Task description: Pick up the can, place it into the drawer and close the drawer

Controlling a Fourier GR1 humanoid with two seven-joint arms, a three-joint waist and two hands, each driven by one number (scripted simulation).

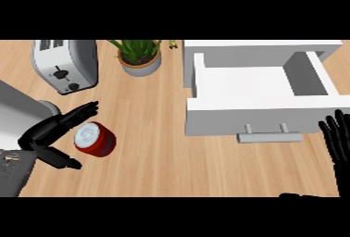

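Red can (96, 138), silvery white top, tilted beside left robot hand (51, 131)

right hand (336, 139): my palm runs off the right edge
toaster (65, 65): top cut off
drawer (263, 99): inside right wall visible

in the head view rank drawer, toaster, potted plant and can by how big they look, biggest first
1. Open white drawer, clearly largest.
2. Silver toaster.
3. Potted plant.
4. Red can, though close to the plant in size, so that order is unsure.
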